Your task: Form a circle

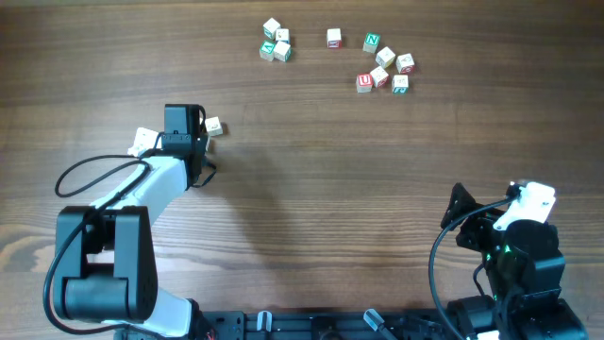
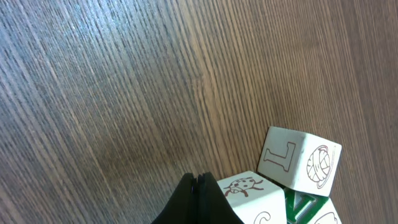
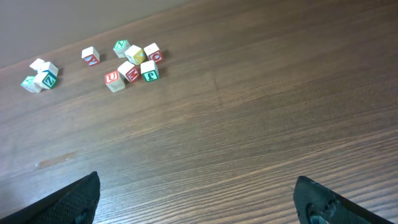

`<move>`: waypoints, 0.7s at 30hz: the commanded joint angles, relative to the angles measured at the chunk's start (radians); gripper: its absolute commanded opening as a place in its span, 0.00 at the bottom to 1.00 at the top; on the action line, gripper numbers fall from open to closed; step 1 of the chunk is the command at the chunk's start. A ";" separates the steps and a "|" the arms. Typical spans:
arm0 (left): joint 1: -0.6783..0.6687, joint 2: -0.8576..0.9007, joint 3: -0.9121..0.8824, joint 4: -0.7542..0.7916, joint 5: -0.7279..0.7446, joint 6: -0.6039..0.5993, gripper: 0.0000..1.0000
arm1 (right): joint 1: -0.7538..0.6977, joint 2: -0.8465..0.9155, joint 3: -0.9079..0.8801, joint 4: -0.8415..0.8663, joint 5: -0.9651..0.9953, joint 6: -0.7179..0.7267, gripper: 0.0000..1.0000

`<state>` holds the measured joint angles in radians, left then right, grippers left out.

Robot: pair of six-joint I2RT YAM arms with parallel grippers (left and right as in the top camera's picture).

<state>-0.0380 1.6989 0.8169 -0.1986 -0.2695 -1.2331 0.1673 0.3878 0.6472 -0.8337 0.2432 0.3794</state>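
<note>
Left claw [image 2: 199,184] is pressed together, its two black fingertips [image 2: 186,200] meeting in a point at the bottom middle of the left wrist view. Just right of those tips, in the lower right of that frame, sits the circle [image 2: 261,190], a tight clump of three small pale wooden letter cubes. One has a brown ladybird on its top and lies closest to the tips. One behind it shows a brown L and a round line drawing. The third, at the bottom edge, has green print and is mostly cut off. The three cubes touch each other; whether the tips touch the ladybird cube cannot be told. In the overhead view the left arm [image 1: 170,184] reaches up from the lower left, and pale cubes show on both sides of the claw.

Right claw [image 3: 202,208] is spread wide, its black fingers [image 3: 74,202] in the two lower corners of the right wrist view, above the dark brown wood-grain worktop [image 1: 311,208]. Overhead it sits at the lower right, well apart from every cube.

More pale letter cubes lie along the top of the overhead view. A small cluster [image 1: 276,42] with green print sits at upper centre, and a single cube [image 1: 333,37] with red print lies to its right. A loose group [image 1: 385,66] at upper right includes a green N cube [image 1: 372,42] and a red U cube [image 1: 364,82].
</note>
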 commanded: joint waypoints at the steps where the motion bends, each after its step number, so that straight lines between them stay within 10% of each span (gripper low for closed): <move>1: 0.003 0.013 -0.006 0.004 0.027 -0.010 0.04 | 0.002 0.003 -0.004 0.002 -0.006 -0.010 1.00; 21: 0.003 0.013 -0.006 0.027 0.045 -0.010 0.04 | 0.002 0.003 -0.004 0.002 -0.006 -0.010 1.00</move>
<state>-0.0380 1.6989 0.8169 -0.1707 -0.2337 -1.2331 0.1677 0.3878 0.6472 -0.8337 0.2432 0.3794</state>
